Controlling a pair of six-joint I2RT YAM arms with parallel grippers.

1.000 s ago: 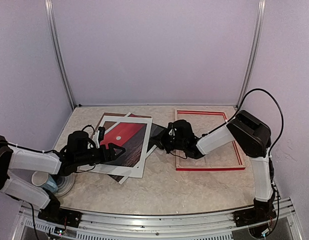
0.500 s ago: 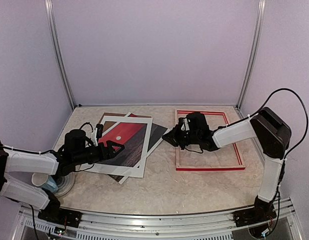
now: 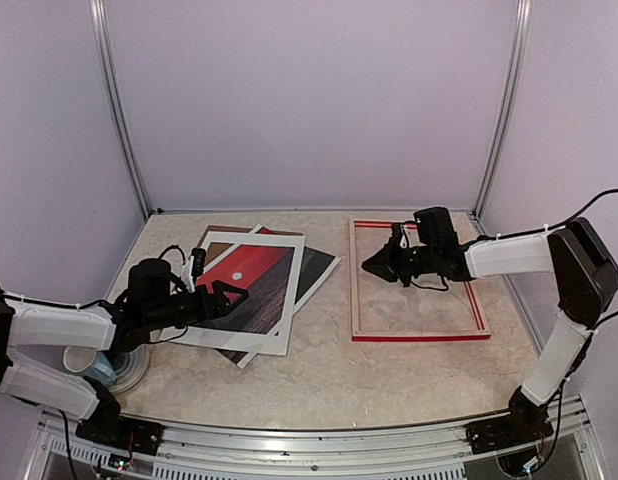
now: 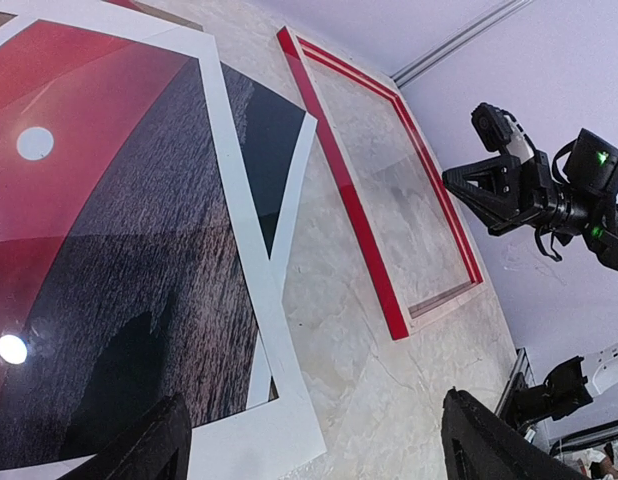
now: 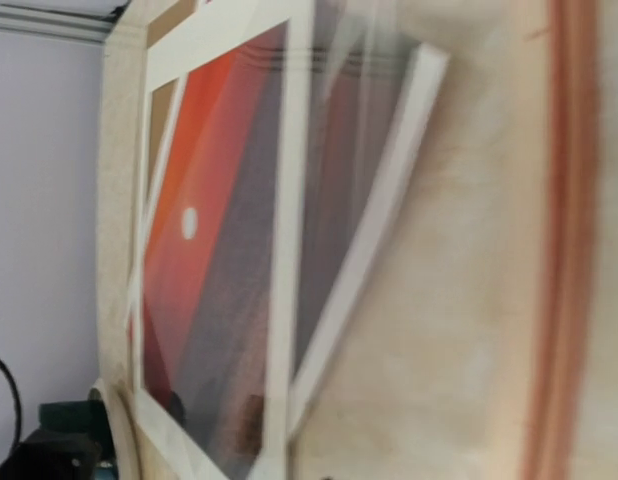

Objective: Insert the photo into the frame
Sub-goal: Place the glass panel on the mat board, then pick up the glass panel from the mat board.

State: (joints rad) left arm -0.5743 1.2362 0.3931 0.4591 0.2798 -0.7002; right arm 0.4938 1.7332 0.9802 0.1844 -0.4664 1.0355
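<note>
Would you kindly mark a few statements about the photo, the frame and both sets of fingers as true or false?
1. The photo lies inside the frame. False: it lies to the left of the frame, apart from it.
2. The photo lies picture side up. True.
3. The left fingers are open. True.
4. The right fingers grip the photo. False: they are shut on nothing, over the frame's left side.
5. The table shows through the frame. True.
</note>
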